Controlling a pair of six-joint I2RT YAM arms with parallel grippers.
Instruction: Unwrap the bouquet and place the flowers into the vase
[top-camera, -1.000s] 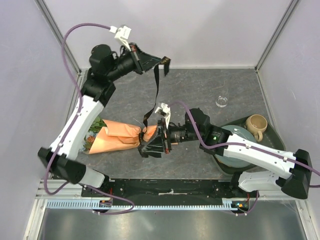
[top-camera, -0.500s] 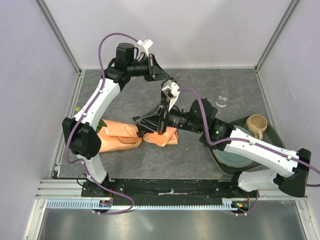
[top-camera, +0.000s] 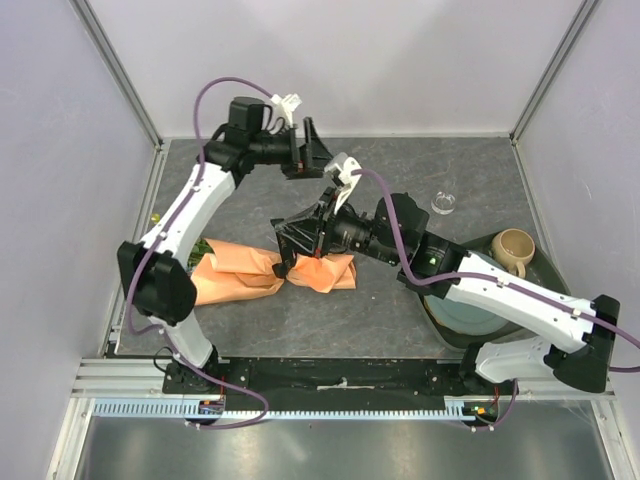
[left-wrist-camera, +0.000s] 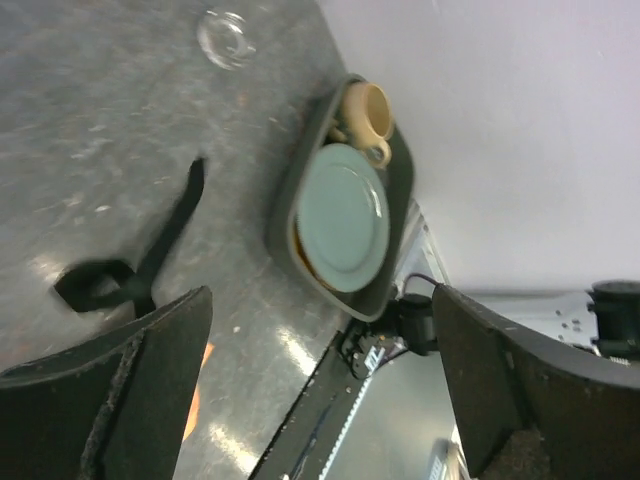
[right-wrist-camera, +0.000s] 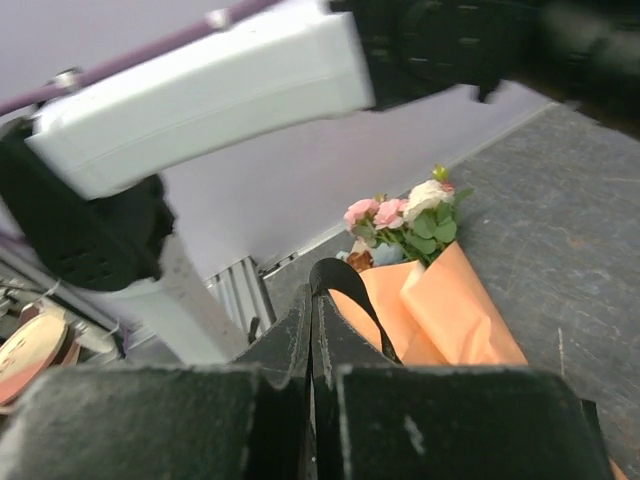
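The grey table (top-camera: 480, 170) fills the upper view, walled at left, back and right; its barest stretch is the upper right, between the left gripper (top-camera: 320, 150) and the vase (top-camera: 443, 202), and another bare strip runs along the lower edge below the bouquet (top-camera: 240, 278). The right arm (top-camera: 500, 295) slants from lower right to centre, passing over the tray (top-camera: 548, 268); the left arm (top-camera: 185, 215) climbs the left side and bends in near the back edge. The bouquet lies flat left of centre, still in its paper; the flowers (right-wrist-camera: 400, 222) point at the left edge, close to the wall. The tray sits in the lower right corner, holding the plate (left-wrist-camera: 345, 215) and mug (top-camera: 513, 248). The left gripper hangs high near the back edge; its fingers (left-wrist-camera: 150, 390) are spread wide, grasping nothing. The right gripper (top-camera: 285, 258) hangs high above the bouquet's middle; its fingers are clenched on a loop of the black ribbon (left-wrist-camera: 172, 222). The vase stands alone at right, apart from the tray.
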